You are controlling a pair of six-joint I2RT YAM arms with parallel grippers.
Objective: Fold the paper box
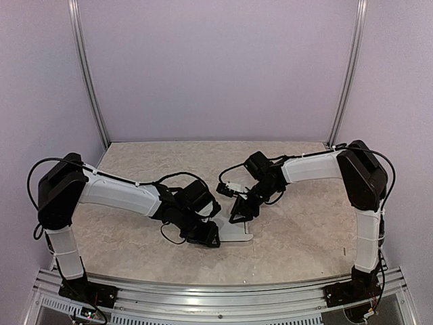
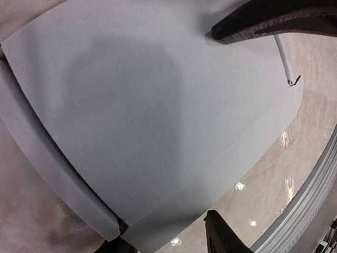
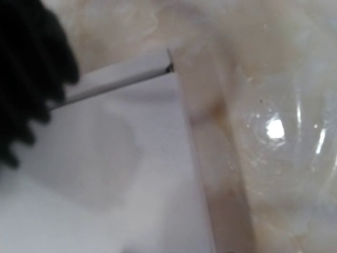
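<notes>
— Pale grey-white card, that is the paper box [image 1: 237,233]. Where does it lie?
— On the beige marbled table [image 1: 304,230], toward 6 o'clock from the table's middle, between the two claws. It lies low and mostly flat.
— And the left gripper [image 1: 205,234]?
— At the box's 9 o'clock edge, right against it. From the left wrist the card fills nearly the whole view: one broad smooth panel with a narrow strip folded along its 8 o'clock side. The two black fingers [image 2: 221,237] stand apart at 6 o'clock, and the card's near edge runs between them. Whether they pinch it, I cannot tell.
— The right gripper [image 1: 242,211]?
— At the box's 12 o'clock edge, pointing down at it. In the left wrist view a black fingertip comes in from 1 o'clock and reaches over the panel's face.
— Is it wide, or clamped on the card?
— I cannot tell. The right wrist picture is blurred: a dark shape at 10 o'clock, a thin white card edge beside it, and glossy table toward 3 o'clock.
</notes>
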